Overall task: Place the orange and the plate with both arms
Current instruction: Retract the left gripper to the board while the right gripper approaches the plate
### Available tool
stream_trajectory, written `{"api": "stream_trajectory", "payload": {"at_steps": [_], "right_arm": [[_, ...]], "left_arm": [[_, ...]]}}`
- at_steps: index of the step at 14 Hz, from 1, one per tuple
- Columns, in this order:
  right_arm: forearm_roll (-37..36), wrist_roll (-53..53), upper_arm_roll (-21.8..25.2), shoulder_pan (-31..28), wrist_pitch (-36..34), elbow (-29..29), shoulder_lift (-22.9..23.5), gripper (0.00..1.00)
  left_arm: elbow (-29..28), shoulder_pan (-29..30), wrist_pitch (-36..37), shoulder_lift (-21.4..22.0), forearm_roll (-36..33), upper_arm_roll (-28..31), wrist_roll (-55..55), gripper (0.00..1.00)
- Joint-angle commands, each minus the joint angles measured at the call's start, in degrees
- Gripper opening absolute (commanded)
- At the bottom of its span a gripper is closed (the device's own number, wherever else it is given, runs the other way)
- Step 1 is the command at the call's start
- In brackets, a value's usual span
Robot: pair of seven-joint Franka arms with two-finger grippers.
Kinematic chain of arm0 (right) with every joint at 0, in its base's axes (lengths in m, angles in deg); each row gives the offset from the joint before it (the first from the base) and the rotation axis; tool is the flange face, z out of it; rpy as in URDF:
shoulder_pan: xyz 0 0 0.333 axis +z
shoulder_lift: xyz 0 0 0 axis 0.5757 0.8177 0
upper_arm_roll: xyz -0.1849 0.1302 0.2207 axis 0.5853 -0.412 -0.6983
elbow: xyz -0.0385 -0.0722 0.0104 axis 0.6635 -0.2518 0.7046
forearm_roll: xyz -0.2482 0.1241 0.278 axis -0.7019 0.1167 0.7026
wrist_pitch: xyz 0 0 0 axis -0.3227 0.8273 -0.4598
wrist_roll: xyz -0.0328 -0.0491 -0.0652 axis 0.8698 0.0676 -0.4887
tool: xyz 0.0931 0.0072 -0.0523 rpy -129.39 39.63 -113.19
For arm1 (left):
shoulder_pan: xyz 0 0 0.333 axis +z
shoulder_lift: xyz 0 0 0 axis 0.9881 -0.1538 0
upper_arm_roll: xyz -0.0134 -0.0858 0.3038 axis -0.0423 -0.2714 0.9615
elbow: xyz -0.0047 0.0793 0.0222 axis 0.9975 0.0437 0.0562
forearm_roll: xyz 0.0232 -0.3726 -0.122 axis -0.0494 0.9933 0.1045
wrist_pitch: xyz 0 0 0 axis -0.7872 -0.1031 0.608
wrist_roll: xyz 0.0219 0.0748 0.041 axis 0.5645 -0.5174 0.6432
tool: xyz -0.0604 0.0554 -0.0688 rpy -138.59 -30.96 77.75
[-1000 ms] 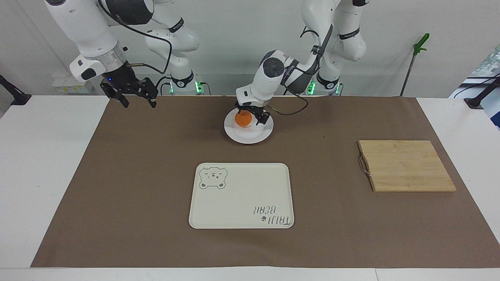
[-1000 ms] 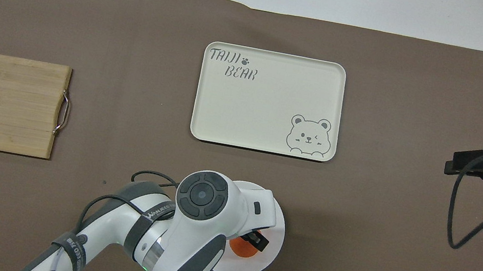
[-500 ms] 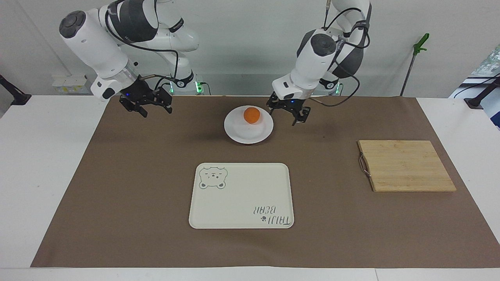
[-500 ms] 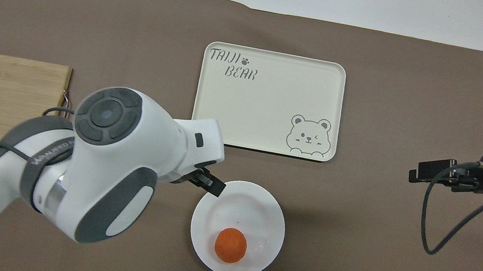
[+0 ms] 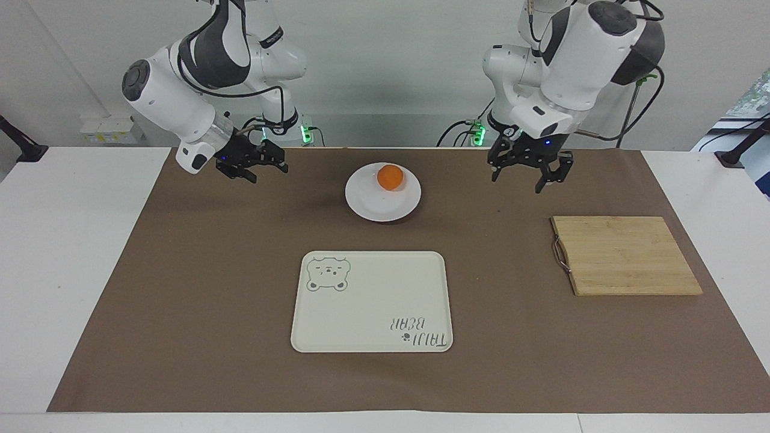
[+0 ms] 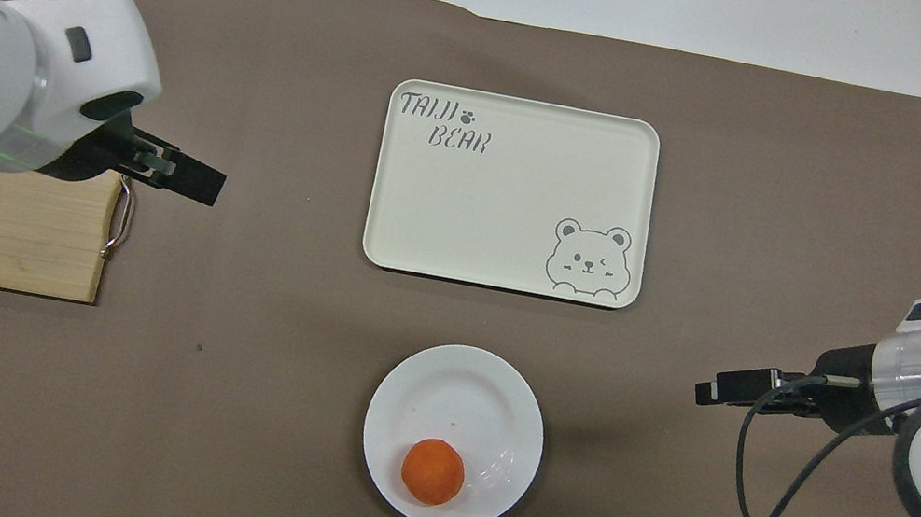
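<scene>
I see my left gripper [image 5: 529, 173] has let go and lifted away, open and empty, leaving the small round orange [image 5: 390, 177] on the shiny white round plate [image 5: 368, 204], so my open, empty right gripper [image 5: 255, 165] beside the plate can take it next.

My facing camera sits high across the table, looking toward the arm bases at twelve o'clock. My overhead camera looks steeply down from their end. Both share the tray [image 5: 371, 301] [image 6: 512, 193], half a turn apart.
</scene>
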State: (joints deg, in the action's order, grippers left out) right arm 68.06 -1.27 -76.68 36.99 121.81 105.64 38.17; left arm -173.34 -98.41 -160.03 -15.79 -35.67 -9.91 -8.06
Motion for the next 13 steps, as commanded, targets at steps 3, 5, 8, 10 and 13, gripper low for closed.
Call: {"api": "stream_trajectory", "payload": {"at_steps": [3, 5, 8, 10, 13], "right_arm": [[6.3, -3.6, -0.5, -0.3, 4.9, 7.6, -2.1, 1.0], [9.5, -3.9, -0.5, -0.3, 4.9, 9.0, -2.5, 1.0], [16.2, -11.4, -0.5, -0.3, 9.5, 15.0, -2.7, 1.0], [19.2, -12.1, -0.5, 0.6, 10.2, 16.6, -3.0, 1.0], [23.9, -12.3, -0.5, 3.5, 13.4, 19.9, -5.1, 1.0]], "left_arm": [[12.2, 4.5, 15.5, -1.2, -3.7, 1.0, -5.5, 1.0], [14.4, 4.7, 17.5, -1.5, -5.0, 1.2, -5.6, 1.0], [14.2, 6.3, 21.2, -1.1, -5.3, 1.4, -5.8, 1.0], [14.4, 8.7, 21.6, -1.4, -3.6, 1.2, -6.5, 1.0], [14.3, 9.8, 21.6, -2.3, -3.6, 1.4, -6.5, 1.0]]}}
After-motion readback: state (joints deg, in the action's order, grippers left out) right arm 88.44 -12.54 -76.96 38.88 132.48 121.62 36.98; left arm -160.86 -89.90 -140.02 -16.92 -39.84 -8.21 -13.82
